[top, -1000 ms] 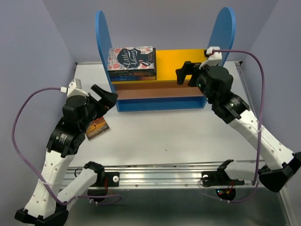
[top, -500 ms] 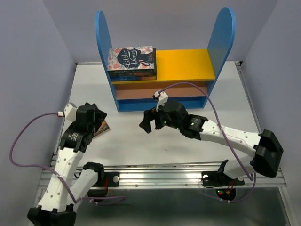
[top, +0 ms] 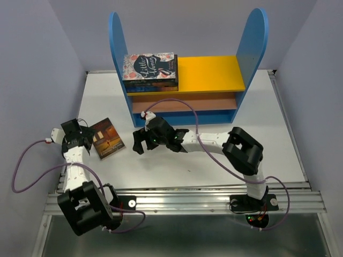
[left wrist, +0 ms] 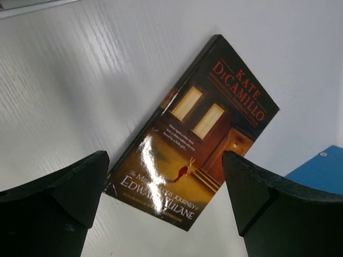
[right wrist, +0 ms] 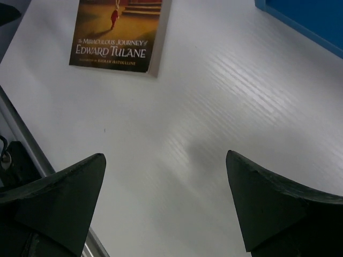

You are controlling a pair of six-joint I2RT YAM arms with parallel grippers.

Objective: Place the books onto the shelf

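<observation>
One dark paperback book (top: 107,138) with a lit-house cover lies flat on the white table, front left of the shelf (top: 118,59). My left gripper (top: 84,135) hovers open just left of it; in the left wrist view the book (left wrist: 195,134) shows between and beyond the fingers of the left gripper (left wrist: 166,179). My right gripper (top: 138,144) stretches left across the table, open and empty, a short way right of the book. The right wrist view has the book (right wrist: 119,33) at top left, ahead of the right gripper (right wrist: 166,182). A stack of books (top: 150,72) rests on the shelf's yellow top board (top: 211,72).
The shelf's blue base (right wrist: 308,19) lies close behind my right wrist, and its corner (left wrist: 321,171) shows at the left wrist view's right edge. A metal rail (top: 182,201) runs along the table's near edge. Purple walls enclose the left and right sides.
The right arm swung from the shelf's right end down and left across the table toward the lone book. The left arm folded back and down, uncovering the book.
</observation>
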